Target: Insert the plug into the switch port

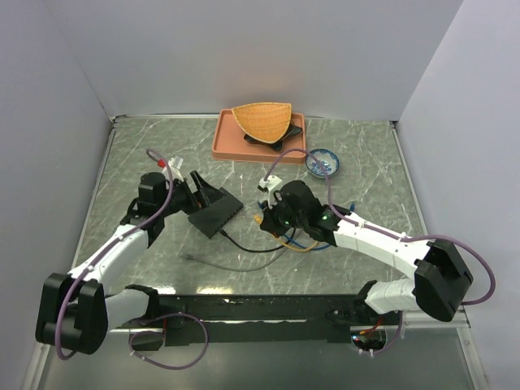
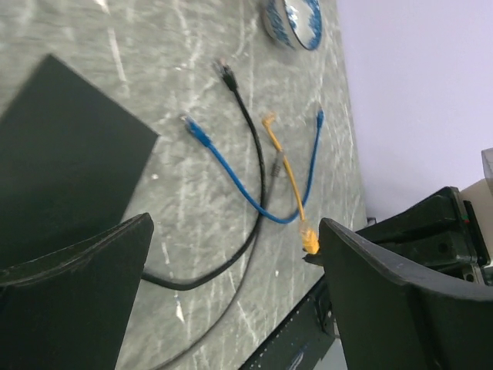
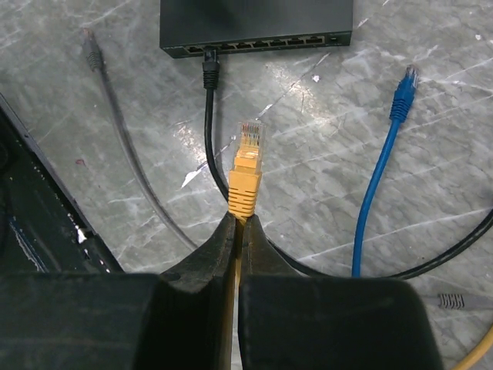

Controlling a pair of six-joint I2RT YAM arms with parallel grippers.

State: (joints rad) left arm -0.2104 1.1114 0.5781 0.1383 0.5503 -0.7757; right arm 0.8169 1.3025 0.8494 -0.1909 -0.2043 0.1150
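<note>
The switch is a flat black box lying on the marble table; in the right wrist view its row of sockets faces me, with a black cable plugged in near the left end. My right gripper is shut on the orange cable just behind its plug, which points at the sockets from a short way off. It also shows in the top view. My left gripper is open at the switch's far end, with the switch lying beside its left finger.
A loose blue cable and a grey cable lie on the table near the orange one. An orange tray with a wicker basket stands at the back, and a small blue bowl is to its right. A black rail runs along the near edge.
</note>
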